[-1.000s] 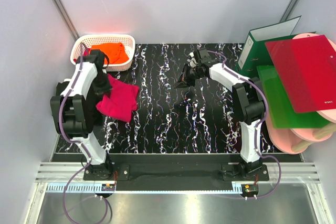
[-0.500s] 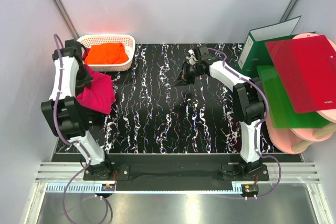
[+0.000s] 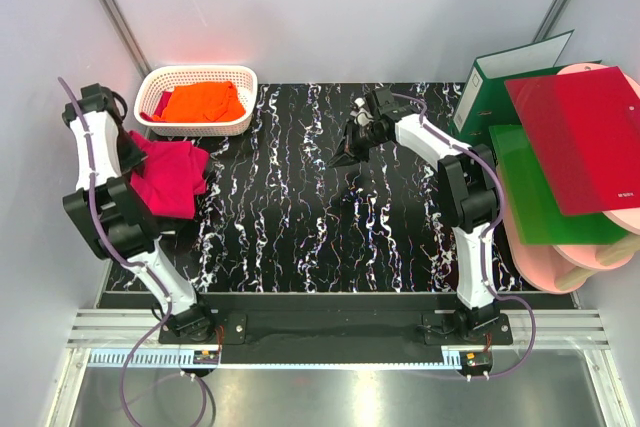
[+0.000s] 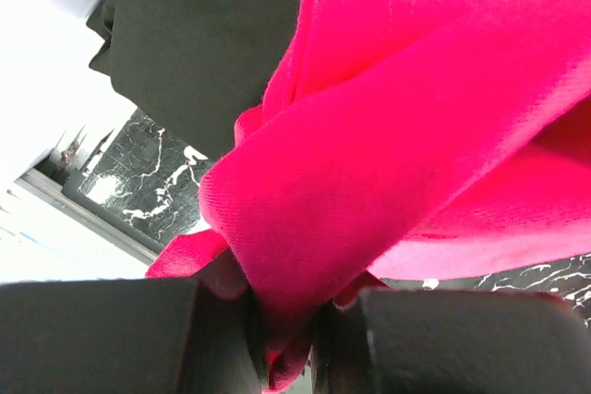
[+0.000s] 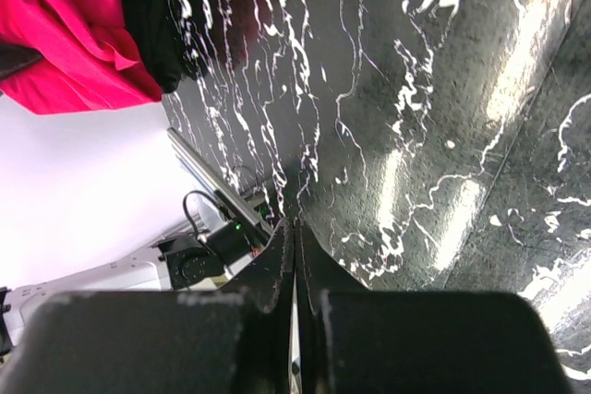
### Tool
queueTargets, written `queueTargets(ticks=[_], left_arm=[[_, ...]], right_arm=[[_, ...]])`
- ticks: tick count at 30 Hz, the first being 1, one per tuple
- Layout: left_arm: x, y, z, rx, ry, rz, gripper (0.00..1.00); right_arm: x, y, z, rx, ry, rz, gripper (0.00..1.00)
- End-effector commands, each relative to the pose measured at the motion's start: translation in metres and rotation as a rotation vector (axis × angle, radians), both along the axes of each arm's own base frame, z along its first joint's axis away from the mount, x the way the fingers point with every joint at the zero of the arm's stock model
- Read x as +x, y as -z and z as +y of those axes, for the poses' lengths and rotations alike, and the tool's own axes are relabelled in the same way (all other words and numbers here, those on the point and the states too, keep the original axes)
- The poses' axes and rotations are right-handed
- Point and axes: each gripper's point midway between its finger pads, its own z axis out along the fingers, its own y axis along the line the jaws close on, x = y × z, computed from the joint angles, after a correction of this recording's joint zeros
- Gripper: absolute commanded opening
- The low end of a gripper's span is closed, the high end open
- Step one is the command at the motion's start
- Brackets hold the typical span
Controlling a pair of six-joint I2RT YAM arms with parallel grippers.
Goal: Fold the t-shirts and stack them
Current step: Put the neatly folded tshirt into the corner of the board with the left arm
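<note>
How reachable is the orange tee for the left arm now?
Probably not yet: the left end effector is shut on the crimson t-shirt. The orange t-shirt lies uncovered in the basket close by, so the path itself looks free.

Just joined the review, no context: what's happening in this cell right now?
The left gripper is shut on the crimson-pink t-shirt, which hangs bunched at the left edge of the table, by the white basket. The orange t-shirt lies in that basket. The right gripper hangs over the far middle of the table, jaws shut with nothing between them. A folded black stack is in view.
</note>
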Motion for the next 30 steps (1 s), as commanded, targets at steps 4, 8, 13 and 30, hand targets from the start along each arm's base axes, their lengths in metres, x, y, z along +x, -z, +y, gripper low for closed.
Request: queueTargets(ticks=[4,8,13,30], left_arm=[[0.006,-0.002,0.034,0.055,-0.063,-0.009,0.00],[-0.009,-0.001,0.051,0.106,-0.120,0.021,0.00],[-0.012,0.000,0.068,0.101,-0.180,-0.008,0.00],[0.020,0.009,0.092,0.052,-0.202,-0.072,0.66]], right_arm=[[0.001,-0.011,0.004,0.041,-0.038,-0.010,0.02],[0.001,-0.008,0.005,0.038,-0.041,-0.005,0.02],[0.002,-0.005,0.006,0.042,-0.042,0.009,0.02],[-0.003,0.000,0.006,0.043,-0.043,0.041,0.02]])
